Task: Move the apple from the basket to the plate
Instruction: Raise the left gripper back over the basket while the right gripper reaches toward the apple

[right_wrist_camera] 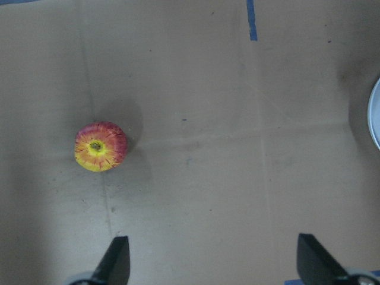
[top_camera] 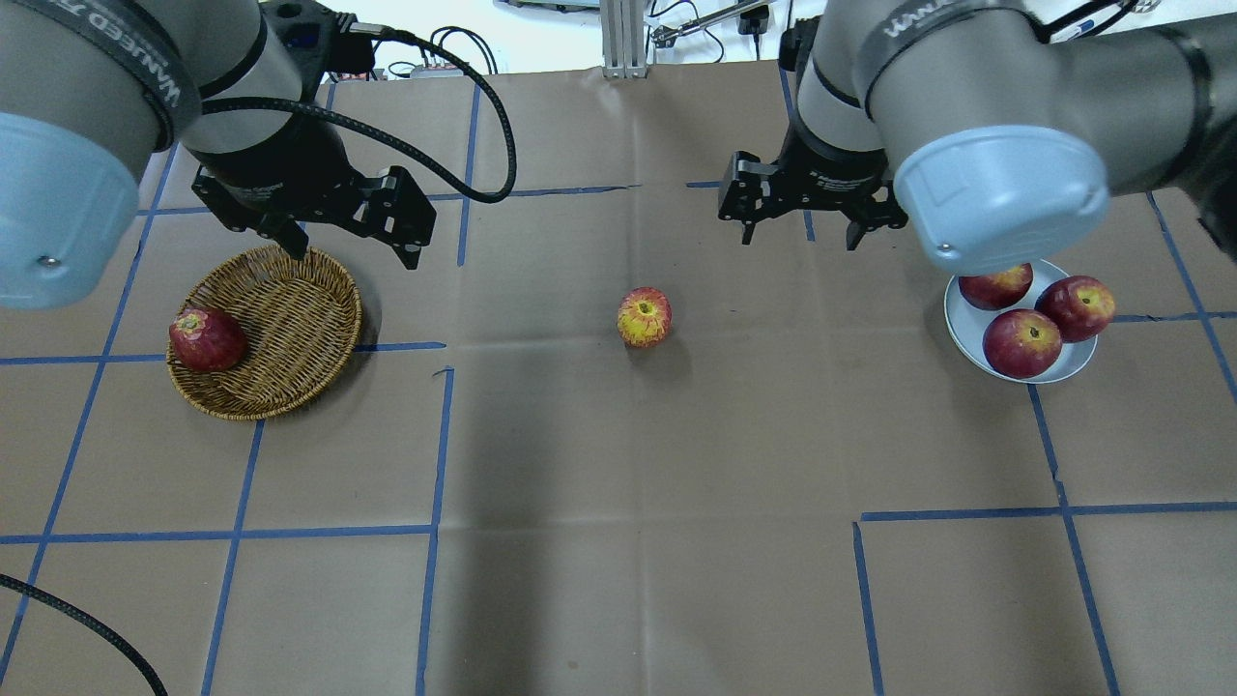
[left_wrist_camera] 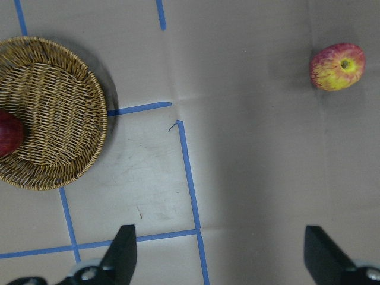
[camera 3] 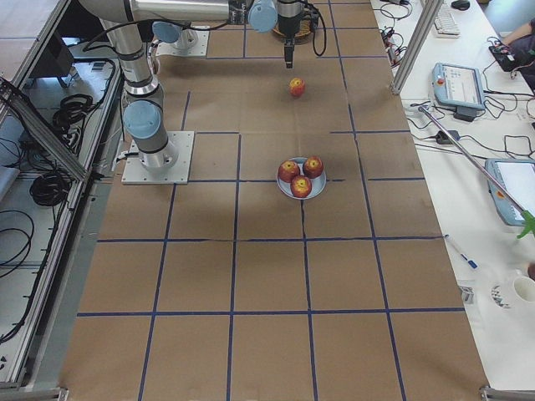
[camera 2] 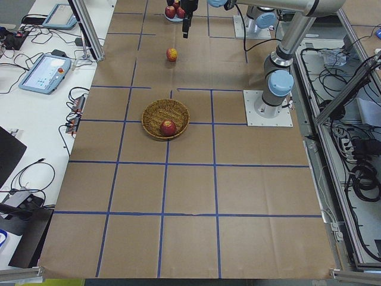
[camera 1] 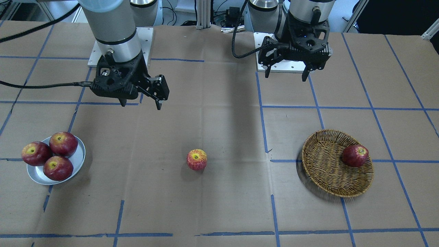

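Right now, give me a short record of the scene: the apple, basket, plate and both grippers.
basket: holds one dark red apple
plate: holds three dark red apples
apple: on the table, between basket and plate, untouched
left gripper: open, empty, above the table near the basket
right gripper: open, empty, above the table between apple and plate

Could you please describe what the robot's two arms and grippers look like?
The left arm and right arm are silver-grey tubes with pale blue joint caps and black bands bearing white lettering. The left gripper and right gripper are black and angular, each with two thin pointed fingers. A black braided cable runs to each wrist.
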Robot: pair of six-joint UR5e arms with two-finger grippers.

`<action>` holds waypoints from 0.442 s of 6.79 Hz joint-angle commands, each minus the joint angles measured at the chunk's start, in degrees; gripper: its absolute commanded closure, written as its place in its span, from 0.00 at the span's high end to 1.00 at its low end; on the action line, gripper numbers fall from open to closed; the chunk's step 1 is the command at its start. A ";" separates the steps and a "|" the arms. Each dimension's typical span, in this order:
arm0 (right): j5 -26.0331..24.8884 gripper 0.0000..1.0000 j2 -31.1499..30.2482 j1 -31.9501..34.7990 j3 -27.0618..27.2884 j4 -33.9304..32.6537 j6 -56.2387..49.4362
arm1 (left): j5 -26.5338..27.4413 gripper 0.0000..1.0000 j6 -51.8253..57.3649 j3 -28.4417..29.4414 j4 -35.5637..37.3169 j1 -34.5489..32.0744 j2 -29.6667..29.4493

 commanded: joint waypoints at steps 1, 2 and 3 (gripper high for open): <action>-0.25 1.00 7.65 5.93 -1.26 -7.88 6.44 | -0.17 0.99 0.72 -2.11 0.85 1.94 0.25; -0.68 1.00 11.26 7.78 -1.18 -11.93 8.63 | -0.26 0.99 0.46 -2.48 0.94 1.94 0.25; -0.78 1.00 14.17 9.02 -1.09 -15.28 9.70 | 0.00 0.99 0.54 -2.48 0.94 1.85 0.34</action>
